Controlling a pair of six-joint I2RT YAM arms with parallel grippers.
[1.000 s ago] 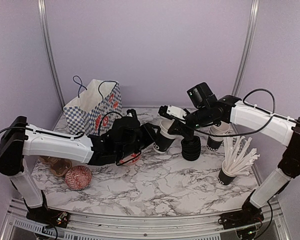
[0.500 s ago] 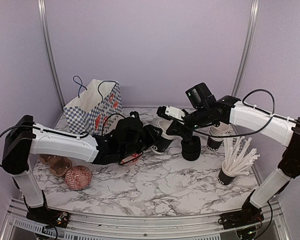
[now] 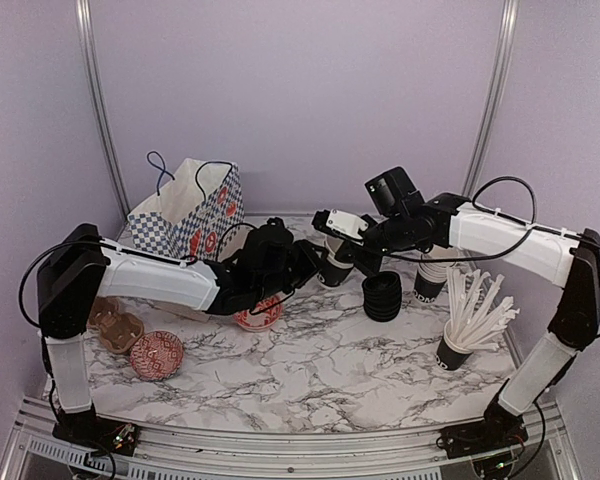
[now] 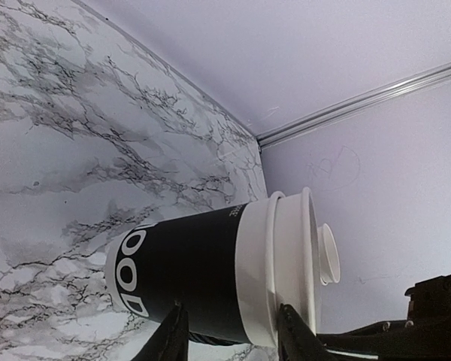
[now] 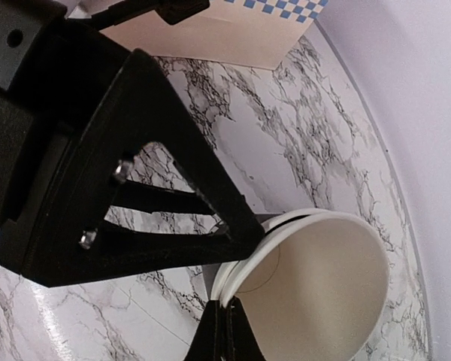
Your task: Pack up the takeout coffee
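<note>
A black takeout coffee cup (image 3: 332,268) with white lettering and an open cream inside stands tilted at the table's middle back, without a lid. In the left wrist view this cup (image 4: 188,274) lies sideways just beyond my left fingertips (image 4: 171,337), which press on its black wall and white rim band. A second rim shows inside the first, like nested cups. My left gripper (image 3: 313,268) is part open on the cup. My right gripper (image 3: 343,252) reaches in from the right. It (image 5: 227,314) is shut, pinching the cream cup's rim (image 5: 286,239).
A stack of black lids (image 3: 382,297) stands just right of the cup, with stacked cups (image 3: 434,272) behind it. A cup bristling with white straws (image 3: 467,325) is at the right. A checked paper bag (image 3: 185,212) stands back left. Red bowls (image 3: 157,355) and a cardboard carrier (image 3: 115,326) lie at the left.
My left arm has pushed right and toward the back, carrying the cup with it. The right gripper has drawn slightly back and left, still on the rim.
</note>
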